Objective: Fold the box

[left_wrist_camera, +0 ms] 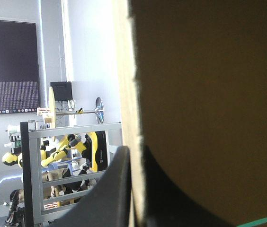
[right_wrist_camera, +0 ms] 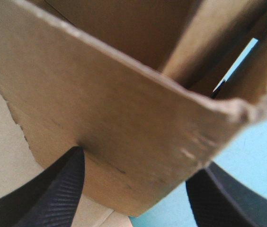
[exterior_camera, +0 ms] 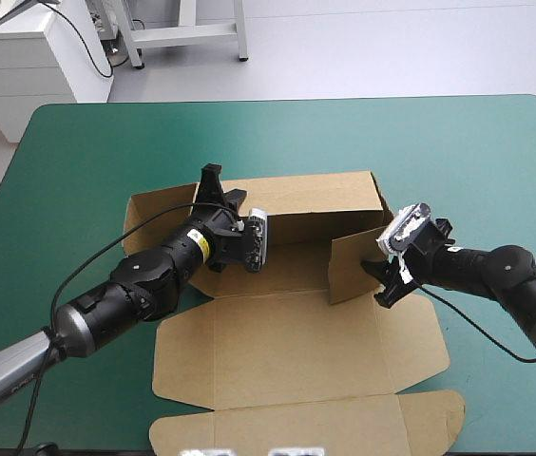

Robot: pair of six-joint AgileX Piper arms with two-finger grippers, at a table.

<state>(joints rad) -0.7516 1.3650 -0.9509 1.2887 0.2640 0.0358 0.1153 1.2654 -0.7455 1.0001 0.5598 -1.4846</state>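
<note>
Box (exterior_camera: 287,332) sits mid-table (exterior_camera: 106,142), partly set up. Base panel and lid (exterior_camera: 296,418) lie flat toward the near edge. Far wall (exterior_camera: 315,195) is raised, and right wall (exterior_camera: 355,266) stands up at the base's right end. The left end flap stands raised.

Left gripper (exterior_camera: 220,195) is at the left end of the far wall. In its wrist view the board (left_wrist_camera: 209,94) runs edge-on between the two black fingers, one on each face and almost together, so it is clamped on the box.

Right gripper (exterior_camera: 380,283) is at the right wall, from the outer side. Its wrist view shows the fingers wide apart with the wall's edge (right_wrist_camera: 124,104) between them. It is released, straddling and not pinching.

Step in hand, as I judge it: raising and tucking the walls. The left arm braces the far wall while the right arm works the right end.

Next move calls for:
- the right fingers to close on the right wall, or push it, so it squares up against the far wall's end flap;
- the left clamp to hold steady so the far wall does not drop;
- the left end flap to fold in afterwards.

Risk: the right wall leans inward and could spring flat if nudged off its crease.
</note>
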